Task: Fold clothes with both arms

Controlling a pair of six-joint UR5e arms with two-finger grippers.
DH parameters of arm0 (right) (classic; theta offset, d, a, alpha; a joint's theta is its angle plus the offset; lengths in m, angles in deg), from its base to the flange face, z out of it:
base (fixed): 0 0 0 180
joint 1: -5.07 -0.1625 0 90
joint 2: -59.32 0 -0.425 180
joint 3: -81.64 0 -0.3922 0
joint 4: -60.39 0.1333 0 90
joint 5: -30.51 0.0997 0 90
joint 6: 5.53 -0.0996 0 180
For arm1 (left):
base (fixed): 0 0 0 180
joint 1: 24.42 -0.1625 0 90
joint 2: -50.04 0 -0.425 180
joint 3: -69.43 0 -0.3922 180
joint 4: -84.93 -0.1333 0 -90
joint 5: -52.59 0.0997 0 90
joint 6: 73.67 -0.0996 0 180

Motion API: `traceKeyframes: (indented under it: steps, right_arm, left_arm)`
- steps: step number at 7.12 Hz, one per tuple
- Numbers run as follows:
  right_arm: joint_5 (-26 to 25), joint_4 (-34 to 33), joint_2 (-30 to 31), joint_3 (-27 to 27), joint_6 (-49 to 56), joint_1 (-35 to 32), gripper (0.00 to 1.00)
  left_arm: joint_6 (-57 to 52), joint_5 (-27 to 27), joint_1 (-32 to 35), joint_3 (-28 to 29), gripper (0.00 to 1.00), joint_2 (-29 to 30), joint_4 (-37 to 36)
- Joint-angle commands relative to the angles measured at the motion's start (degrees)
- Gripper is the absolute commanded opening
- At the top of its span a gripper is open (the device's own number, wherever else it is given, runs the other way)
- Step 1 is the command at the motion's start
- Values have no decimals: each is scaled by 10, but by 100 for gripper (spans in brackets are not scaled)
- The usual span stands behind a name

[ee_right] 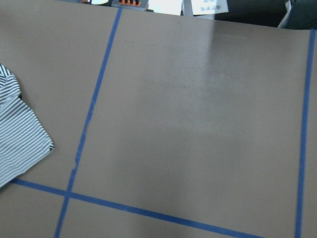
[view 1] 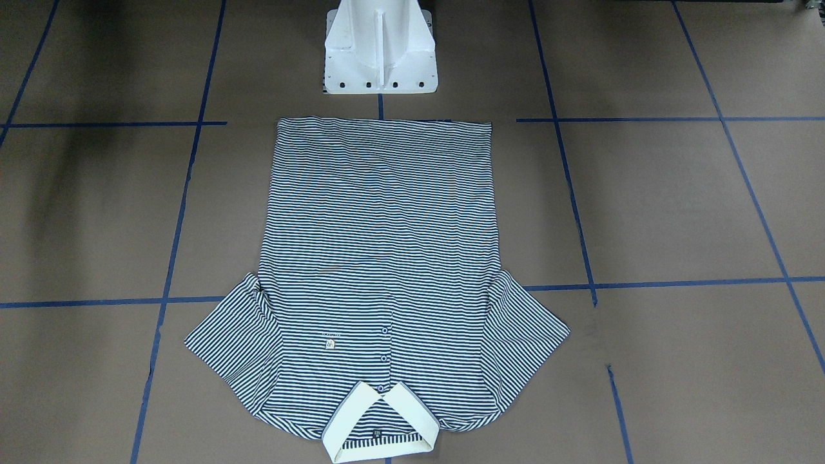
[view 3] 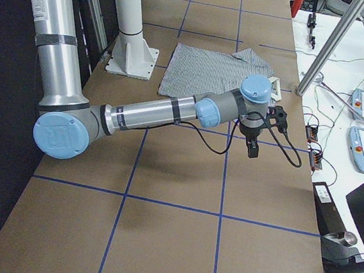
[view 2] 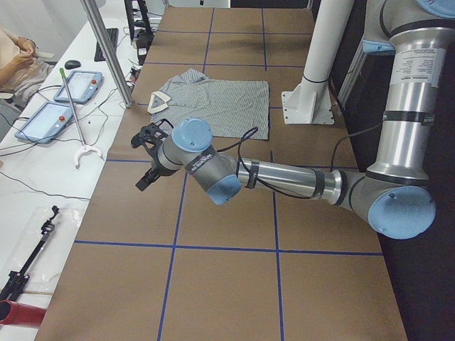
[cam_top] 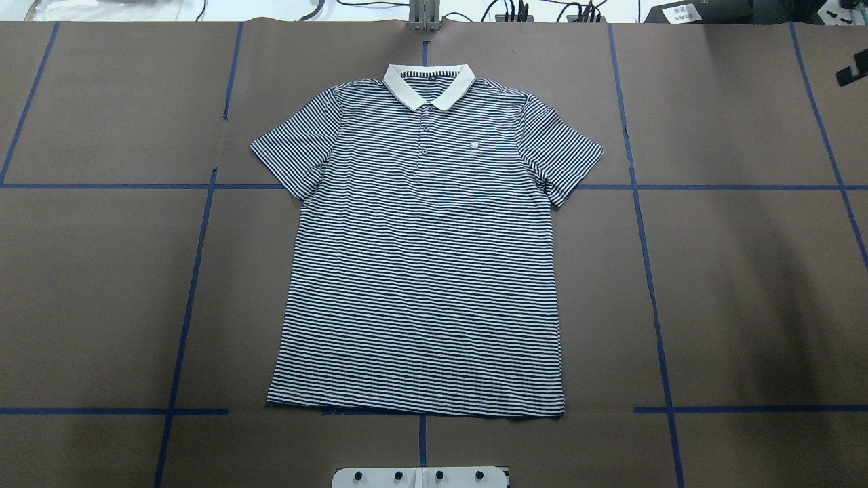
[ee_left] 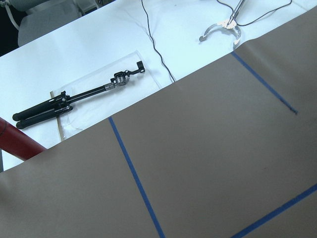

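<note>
The striped polo shirt point(cam_top: 424, 251) lies flat and spread out on the brown table, front up, with its cream collar point(cam_top: 428, 85) at the far edge and its hem toward the robot base. It also shows in the front view point(view 1: 380, 258). One sleeve point(ee_right: 17, 144) shows in the right wrist view. My left gripper point(view 2: 146, 156) hangs over the table beside the shirt, apart from it. My right gripper point(view 3: 263, 131) hangs over the table on the other side, also apart. Both show only in the side views, and both are open.
The white pedestal base point(view 1: 380, 51) stands just behind the hem. Blue tape lines point(cam_top: 193, 271) grid the table. A white bench along the far edge holds tablets point(view 2: 77, 85), cables, a metal post point(view 2: 106, 53) and a black tool point(ee_left: 79, 94).
</note>
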Motion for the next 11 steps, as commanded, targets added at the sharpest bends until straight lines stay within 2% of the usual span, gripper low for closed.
traceKeyframes:
  steps: [1, 3, 4, 5, 11]
  right_arm:
    - [-76, 127, -38, -37, -220, 103, 91]
    - [-230, 240, -94, -120, -403, 236, 65]
    - [-287, 276, -130, -176, -441, 278, 60]
    - [-316, 295, -141, -198, -460, 304, 57]
    - [-360, 294, -136, -225, -454, 330, 50]
  left_arm:
    - [6, 0, -37, 1, 100, 0, 9]
    - [6, -1, -37, 1, 100, 0, 10]
    - [6, -2, -38, 0, 100, 0, 10]
    - [7, -2, -38, -1, 100, 0, 10]
    - [6, -1, -38, -2, 100, 0, 10]
